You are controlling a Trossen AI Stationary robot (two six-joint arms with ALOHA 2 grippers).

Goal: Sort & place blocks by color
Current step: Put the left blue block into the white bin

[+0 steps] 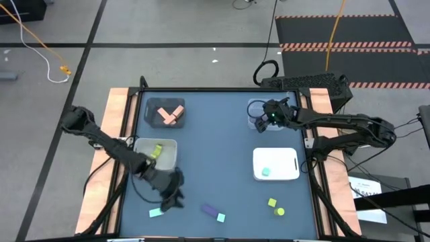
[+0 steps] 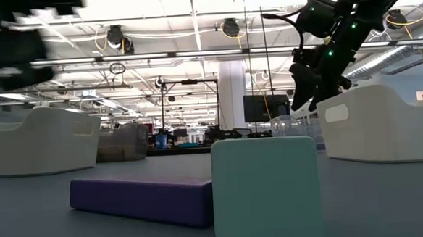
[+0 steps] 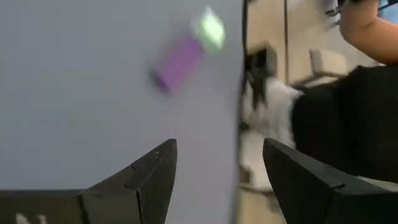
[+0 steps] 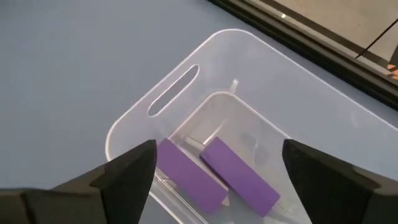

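Observation:
My left gripper (image 1: pixel 175 196) is open and empty above the table's near left, beside a light teal block (image 1: pixel 156 212). Its wrist view (image 3: pixel 217 177) shows a purple bar (image 3: pixel 178 62) and a teal cube (image 3: pixel 210 28) lying on the table ahead. My right gripper (image 1: pixel 267 118) is open and empty over the clear bin (image 4: pixel 149 112) at the far right. Two purple bars (image 4: pixel 189 177) (image 4: pixel 239 174) lie flat on that bin's floor, between the open fingers (image 4: pixel 134 165) as seen in the wrist view. Two yellow-green blocks (image 1: pixel 271 202) (image 1: pixel 279 212) lie near the front right.
A dark grey bin (image 1: pixel 153 104) at the far left holds salmon blocks (image 1: pixel 171 115). A white bin (image 1: pixel 169 144) on the left holds a yellow-green block (image 1: pixel 156 151). Another white bin (image 1: pixel 285 156) on the right holds a teal block (image 1: pixel 265 172). In the low view the purple bar (image 2: pixel 139 198) and teal cube (image 2: pixel 266 188) lie close up.

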